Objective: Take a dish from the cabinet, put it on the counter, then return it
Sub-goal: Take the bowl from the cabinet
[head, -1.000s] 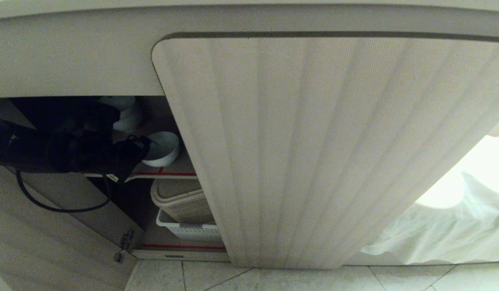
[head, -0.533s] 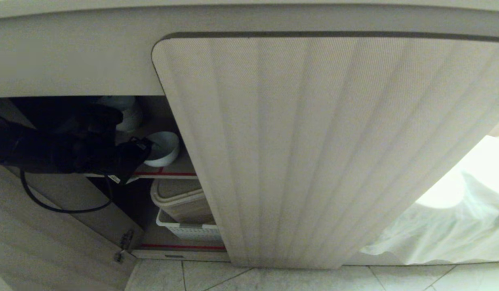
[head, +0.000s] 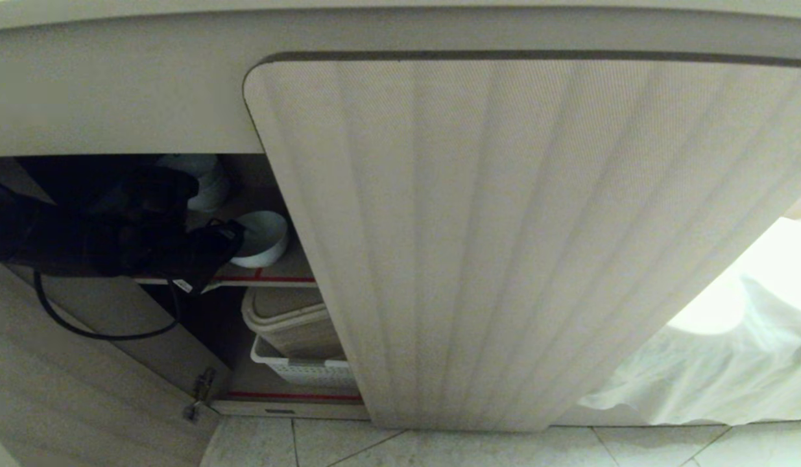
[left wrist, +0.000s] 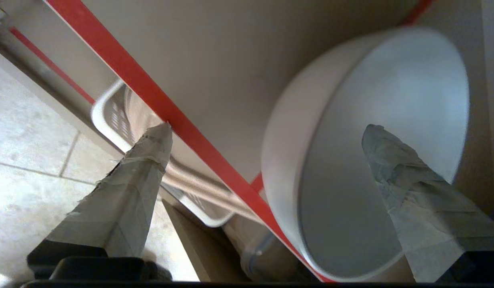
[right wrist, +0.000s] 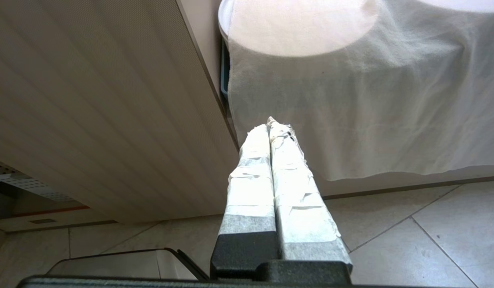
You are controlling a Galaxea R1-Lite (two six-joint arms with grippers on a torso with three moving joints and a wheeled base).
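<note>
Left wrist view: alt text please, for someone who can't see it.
The left gripper is open, one taped finger over the white dish's opening, the other outside past the red-edged shelf of the cabinet where the dish sits. A white basket and tiled floor show below.

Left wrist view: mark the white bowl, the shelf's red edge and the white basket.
white bowl [left wrist: 385, 96], left wrist view, on its inner surface.
red edge [left wrist: 151, 94], left wrist view, midway along the shelf's front strip.
white basket [left wrist: 111, 120], left wrist view, on its rounded corner rim below the shelf.

White dish [left wrist: 351, 120]; red-edged shelf [left wrist: 183, 120]; beige fluted door [head: 504, 227].
</note>
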